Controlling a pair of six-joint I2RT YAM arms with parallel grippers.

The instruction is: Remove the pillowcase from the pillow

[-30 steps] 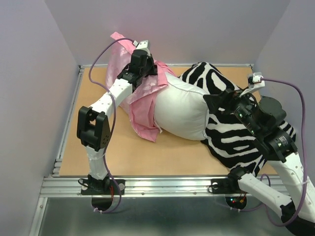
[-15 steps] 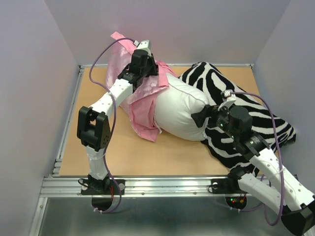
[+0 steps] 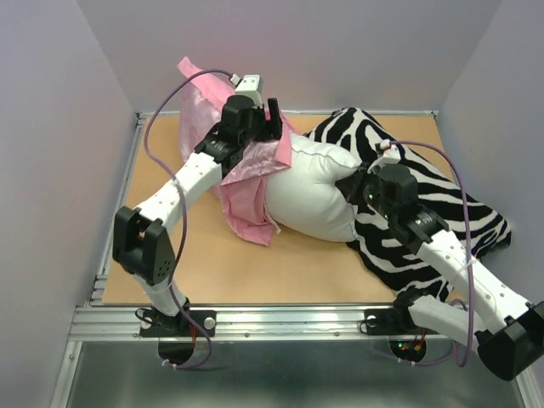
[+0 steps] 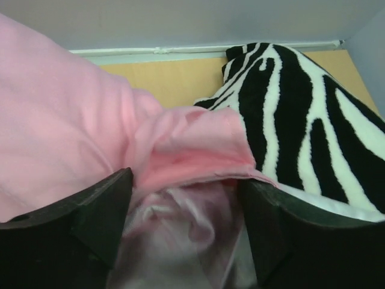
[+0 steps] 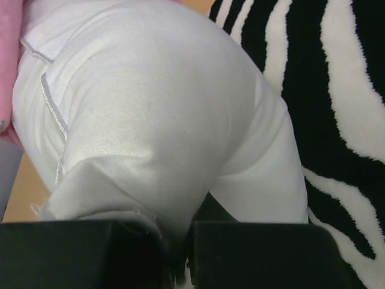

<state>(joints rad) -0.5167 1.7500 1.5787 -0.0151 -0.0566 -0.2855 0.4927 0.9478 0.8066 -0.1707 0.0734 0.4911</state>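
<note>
The white pillow (image 3: 310,191) lies mid-table, its left end still inside the pink satin pillowcase (image 3: 246,195). My left gripper (image 3: 270,126) is at the pillow's back edge, near its middle. In the left wrist view its jaws (image 4: 183,198) are wide open around loose folds of the pillowcase (image 4: 72,120), which drapes back toward the rear wall. My right gripper (image 3: 350,183) is at the pillow's right end. In the right wrist view it (image 5: 180,241) is nearly closed, pinching a fold of the white pillow (image 5: 150,108).
A zebra-striped pillow (image 3: 425,221) lies at the right, touching the white pillow and partly under my right arm; it also shows in the left wrist view (image 4: 289,108) and right wrist view (image 5: 337,90). Walls enclose the table on the left, back and right.
My right arm has swung left from over the zebra pillow and closed on the white pillow's right end. My left gripper has shifted a little right and let go of the pink fabric.
</note>
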